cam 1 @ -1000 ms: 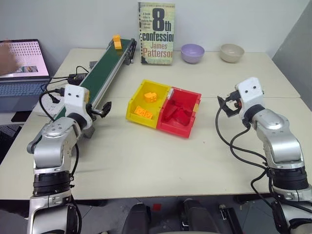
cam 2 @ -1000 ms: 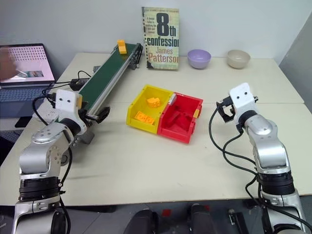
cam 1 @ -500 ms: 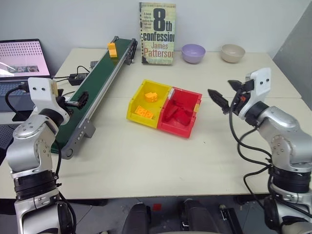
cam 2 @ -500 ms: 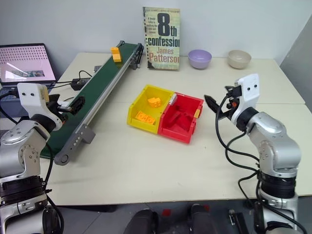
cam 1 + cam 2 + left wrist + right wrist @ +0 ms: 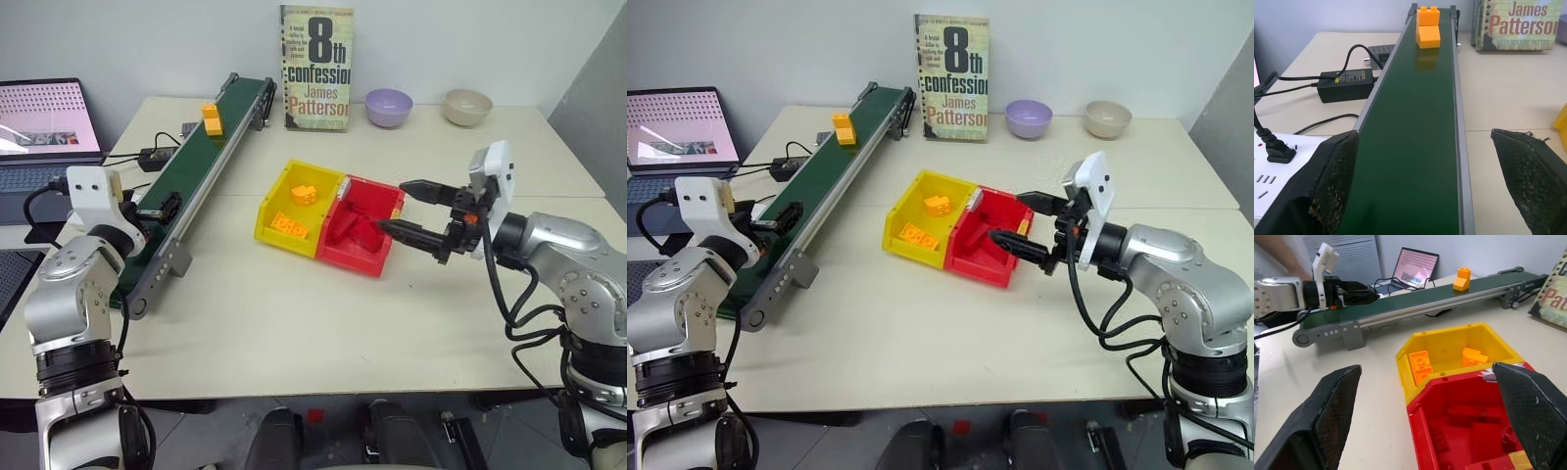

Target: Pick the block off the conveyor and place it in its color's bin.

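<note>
Left gripper wide open, empty, at conveyor lower left. Block riding belt upper left, not yet picked. Yellow bin centre, awaiting it. Right gripper spread wide over red bin.

A: Block was yellow-orange, on a dark green belt with grey rails. Bins?

B: One yellow, one red. Bowls were lilac and beige.

A: Book?

B: Grey-green cover, black and reddish lettering. Laptop screen showed pink dots.
</note>
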Robot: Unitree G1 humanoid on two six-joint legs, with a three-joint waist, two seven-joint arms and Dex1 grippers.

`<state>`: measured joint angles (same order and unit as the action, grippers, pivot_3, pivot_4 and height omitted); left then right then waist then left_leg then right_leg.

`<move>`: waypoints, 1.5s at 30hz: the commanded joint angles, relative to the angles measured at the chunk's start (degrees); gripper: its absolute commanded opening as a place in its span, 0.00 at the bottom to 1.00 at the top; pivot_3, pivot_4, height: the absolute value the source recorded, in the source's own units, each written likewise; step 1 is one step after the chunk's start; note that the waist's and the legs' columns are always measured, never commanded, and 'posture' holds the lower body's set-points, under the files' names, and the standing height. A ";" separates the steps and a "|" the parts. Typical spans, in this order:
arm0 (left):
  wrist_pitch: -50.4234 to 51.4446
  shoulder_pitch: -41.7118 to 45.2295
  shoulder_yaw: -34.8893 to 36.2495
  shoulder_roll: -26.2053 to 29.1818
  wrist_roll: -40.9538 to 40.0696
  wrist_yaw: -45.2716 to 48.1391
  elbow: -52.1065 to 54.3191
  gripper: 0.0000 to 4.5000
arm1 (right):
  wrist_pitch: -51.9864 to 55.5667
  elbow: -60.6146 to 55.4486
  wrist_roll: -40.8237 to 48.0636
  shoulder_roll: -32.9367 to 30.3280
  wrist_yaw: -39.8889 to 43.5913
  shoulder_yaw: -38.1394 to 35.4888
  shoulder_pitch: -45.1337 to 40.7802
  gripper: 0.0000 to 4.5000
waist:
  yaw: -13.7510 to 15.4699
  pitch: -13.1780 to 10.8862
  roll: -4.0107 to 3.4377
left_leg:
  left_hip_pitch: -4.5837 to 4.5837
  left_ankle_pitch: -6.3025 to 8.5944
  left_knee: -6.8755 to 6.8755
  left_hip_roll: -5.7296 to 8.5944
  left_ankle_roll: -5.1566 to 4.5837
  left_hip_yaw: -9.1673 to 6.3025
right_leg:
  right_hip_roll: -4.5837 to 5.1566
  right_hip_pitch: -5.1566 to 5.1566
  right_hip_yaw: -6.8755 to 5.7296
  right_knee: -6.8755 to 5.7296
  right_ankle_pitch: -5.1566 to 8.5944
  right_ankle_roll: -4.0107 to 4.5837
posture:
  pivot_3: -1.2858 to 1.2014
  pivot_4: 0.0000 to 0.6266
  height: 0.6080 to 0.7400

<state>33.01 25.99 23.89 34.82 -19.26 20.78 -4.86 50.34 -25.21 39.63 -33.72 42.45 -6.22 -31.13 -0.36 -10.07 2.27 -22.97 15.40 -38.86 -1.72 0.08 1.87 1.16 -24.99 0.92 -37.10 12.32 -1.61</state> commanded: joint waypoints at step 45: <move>-4.39 4.04 -2.35 -4.19 6.47 -13.24 -3.97 0.41 | 0.68 -1.29 7.89 1.94 -3.62 3.81 -9.68 1.00 | 0.15 0.01 0.01 | -0.01 0.00 -0.01 0.02 0.00 0.03 | 0.09 -0.01 0.00 -0.03 -0.01 0.00 | 0.52 0.24 1.00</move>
<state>28.37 30.26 19.75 29.27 -12.66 8.10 -12.26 51.23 -26.15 46.44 -31.40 38.67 -1.12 -39.36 -0.20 -10.07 2.28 -22.98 15.40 -38.87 -1.71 0.08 1.88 1.25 -25.00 0.90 -37.13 12.31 -1.61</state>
